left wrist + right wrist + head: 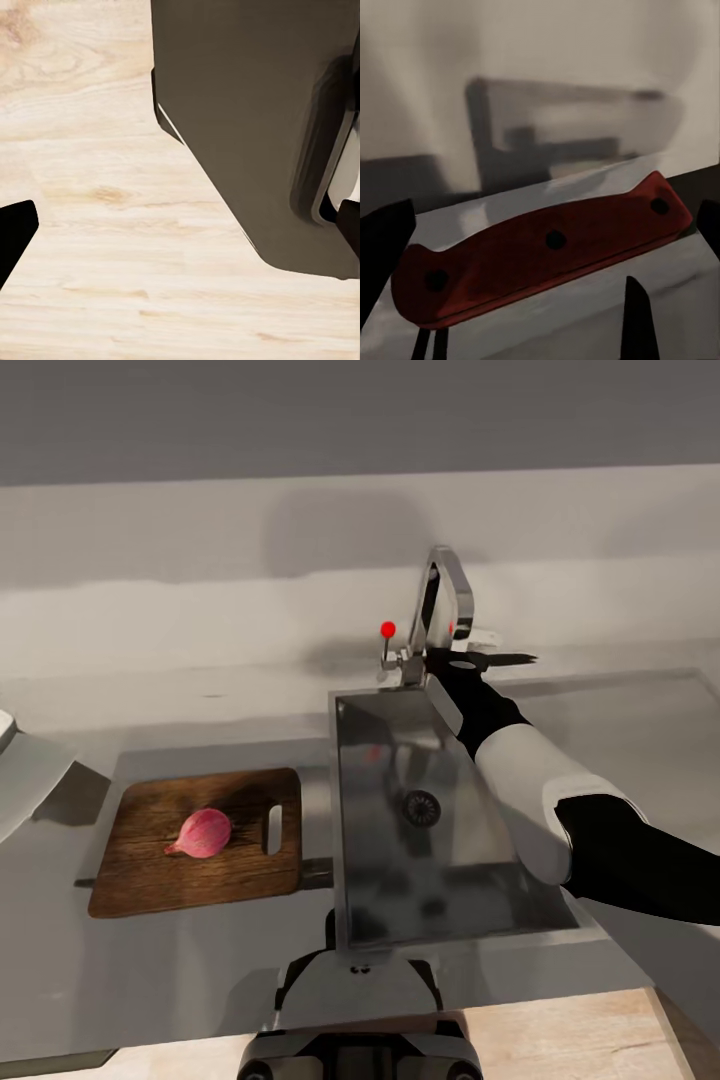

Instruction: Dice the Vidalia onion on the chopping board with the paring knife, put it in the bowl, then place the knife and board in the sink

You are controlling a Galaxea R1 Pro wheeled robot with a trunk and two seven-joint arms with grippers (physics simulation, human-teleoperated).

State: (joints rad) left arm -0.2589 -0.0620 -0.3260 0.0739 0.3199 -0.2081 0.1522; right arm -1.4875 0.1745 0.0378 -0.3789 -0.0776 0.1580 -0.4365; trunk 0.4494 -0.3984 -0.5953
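The pinkish Vidalia onion (203, 832) lies on the dark wooden chopping board (150, 860), on the grey countertop (200, 960) left of the sink (390, 900). Behind the sink, by the faucet (445, 595), my right gripper (478, 660) is over the paring knife (512, 657), whose dark blade points right. In the right wrist view the red handle (547, 244) lies on the counter between the open fingers (382, 247) of the right gripper (547, 225). My left gripper (180, 225) is open over the floor. A pale bowl (25, 785) is cut off at the left edge.
The faucet's red-tipped lever (388, 630) stands just left of my right gripper. A pale wall (200, 580) rises behind the counter. In the left wrist view my dark base (247, 112) stands over light wood floor (112, 247). My base (360, 1030) is against the counter front.
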